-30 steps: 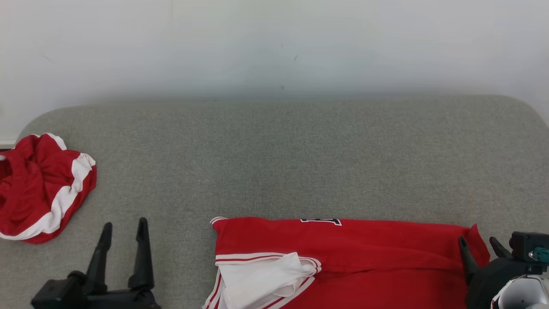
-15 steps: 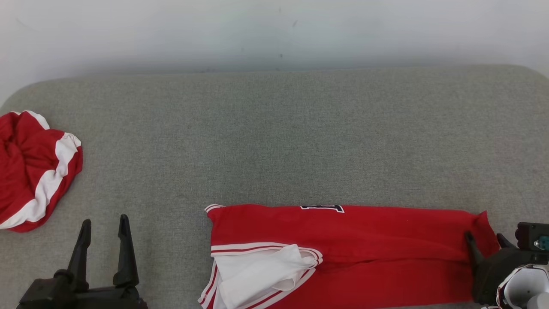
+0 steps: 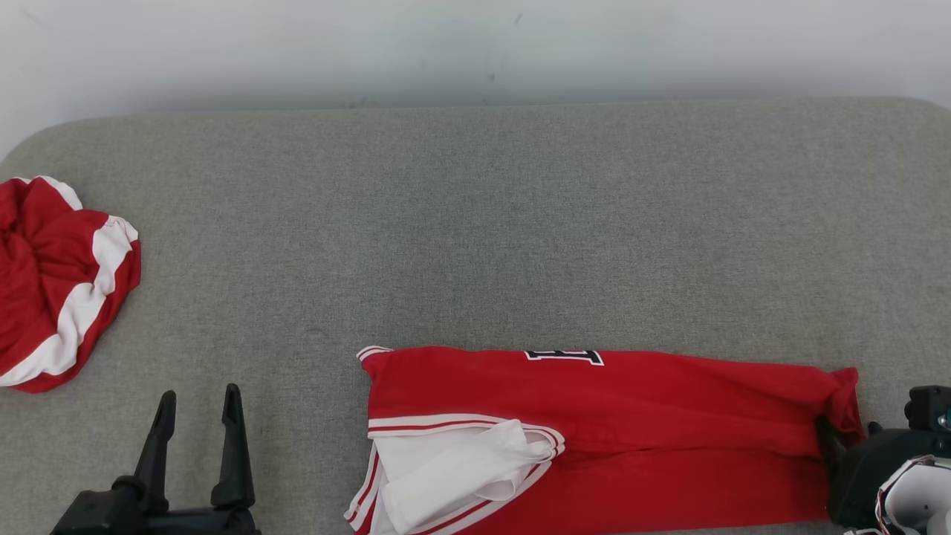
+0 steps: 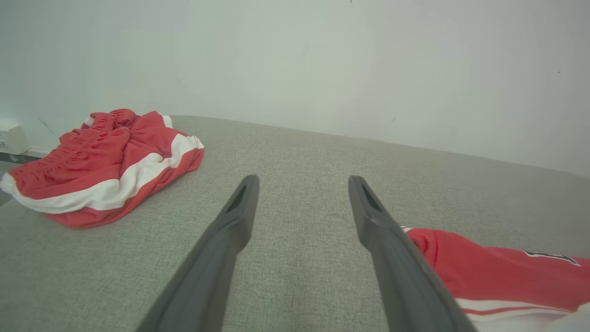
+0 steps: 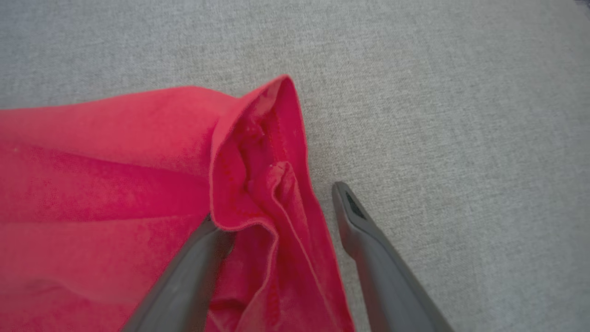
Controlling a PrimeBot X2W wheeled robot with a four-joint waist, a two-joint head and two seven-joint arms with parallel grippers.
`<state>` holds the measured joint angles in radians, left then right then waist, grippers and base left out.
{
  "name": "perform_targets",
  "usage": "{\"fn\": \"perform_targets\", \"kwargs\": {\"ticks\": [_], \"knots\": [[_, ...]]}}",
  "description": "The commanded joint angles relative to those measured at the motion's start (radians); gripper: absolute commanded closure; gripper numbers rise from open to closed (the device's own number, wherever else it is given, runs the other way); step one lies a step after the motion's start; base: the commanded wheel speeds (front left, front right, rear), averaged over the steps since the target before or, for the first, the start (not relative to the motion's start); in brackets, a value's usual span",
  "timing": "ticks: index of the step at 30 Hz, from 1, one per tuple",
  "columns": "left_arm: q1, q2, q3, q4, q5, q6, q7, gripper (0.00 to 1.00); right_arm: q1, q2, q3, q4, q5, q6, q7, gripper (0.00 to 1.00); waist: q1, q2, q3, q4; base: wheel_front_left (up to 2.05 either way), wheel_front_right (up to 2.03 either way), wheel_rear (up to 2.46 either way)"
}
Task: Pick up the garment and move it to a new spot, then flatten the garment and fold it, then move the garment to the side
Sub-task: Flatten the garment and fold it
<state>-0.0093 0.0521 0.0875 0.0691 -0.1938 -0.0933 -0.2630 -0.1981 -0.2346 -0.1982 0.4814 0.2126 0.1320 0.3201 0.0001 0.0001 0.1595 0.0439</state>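
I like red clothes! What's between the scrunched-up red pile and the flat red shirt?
Only bare grey cushion, in the head view; the open left gripper sits just nearer the robot.

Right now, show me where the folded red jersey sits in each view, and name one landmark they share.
Head view: the red jersey lies along the bottom edge, from centre to right.
Left wrist view: the red jersey is in the lower right corner.
Right wrist view: the red jersey covers the left half, its turned-up end at centre.
Shared landmark: the grey fabric surface under it.
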Motion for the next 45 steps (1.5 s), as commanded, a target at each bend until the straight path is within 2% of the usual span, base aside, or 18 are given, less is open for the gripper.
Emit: {"fn": "perform_targets", "kwargs": {"ticks": [1,5,6,8,10,17,22,28,31,37,45], "knots": [[0.012,-0.001,0.001,-0.003,0.003,-0.001,-0.002,0.0,-0.002,-0.003,-0.003,0.016,0.01,-0.003,0.014,0.0,-0.0001,-0.0001,0.004,0.002,0.0,0.0,0.0],[0.017,-0.001,-0.005,-0.009,0.004,0.002,-0.002,0.0,-0.023,-0.001,0.035,0.05,0.047,-0.003,0.09,0.0,-0.0001,-0.0001,0.012,0.003,0.0,0.0,0.0],[0.017,-0.002,-0.006,-0.01,0.002,0.004,-0.002,0.0,-0.025,-0.006,0.045,0.055,0.056,-0.003,0.105,0.51,-0.0001,-0.0001,0.012,0.003,0.0,0.0,0.0],[0.018,-0.002,-0.009,-0.011,-0.003,0.006,-0.002,0.0,-0.029,-0.015,0.056,0.055,0.073,-0.003,0.121,1.0,-0.0001,-0.0001,0.011,0.003,0.0,0.0,0.0],[0.021,-0.001,-0.012,-0.011,-0.008,0.012,-0.002,0.0,-0.037,-0.031,0.058,0.047,0.076,-0.003,0.128,1.0,-0.0001,-0.0001,0.01,0.002,0.0,0.0,0.0],[0.035,-0.002,-0.023,-0.014,-0.019,0.028,-0.002,0.0,-0.097,-0.053,-0.037,0.005,0.035,-0.003,0.108,1.0,-0.0001,-0.0001,-0.003,-0.01,0.0,0.0,0.0],[0.038,-0.001,-0.031,-0.015,-0.021,0.036,-0.002,0.0,-0.096,-0.083,-0.134,-0.033,-0.054,-0.003,0.132,1.0,-0.0001,-0.0001,-0.017,-0.012,0.0,0.0,0.0],[0.039,-0.002,-0.045,-0.011,-0.027,0.044,-0.002,0.0,-0.064,-0.067,-0.297,-0.106,-0.187,-0.003,0.168,1.0,-0.0001,-0.0001,-0.033,-0.008,0.0,0.0,0.0],[0.043,-0.001,-0.049,-0.011,-0.033,0.049,-0.002,0.0,-0.045,-0.045,-0.328,-0.164,-0.225,-0.003,0.206,1.0,-0.0001,-0.0001,-0.044,-0.008,0.0,0.0,0.0],[0.059,-0.001,-0.049,-0.005,-0.041,0.056,-0.002,0.0,-0.006,0.01,-0.265,-0.281,-0.202,-0.003,0.272,1.0,-0.0001,-0.0001,-0.069,-0.014,0.0,0.0,0.0],[0.076,-0.001,-0.052,0.002,-0.05,0.06,-0.002,0.0,0.054,0.086,0.018,-0.467,-0.056,-0.003,0.389,1.0,-0.0001,-0.0001,-0.111,-0.012,0.0,0.0,0.0]]}}
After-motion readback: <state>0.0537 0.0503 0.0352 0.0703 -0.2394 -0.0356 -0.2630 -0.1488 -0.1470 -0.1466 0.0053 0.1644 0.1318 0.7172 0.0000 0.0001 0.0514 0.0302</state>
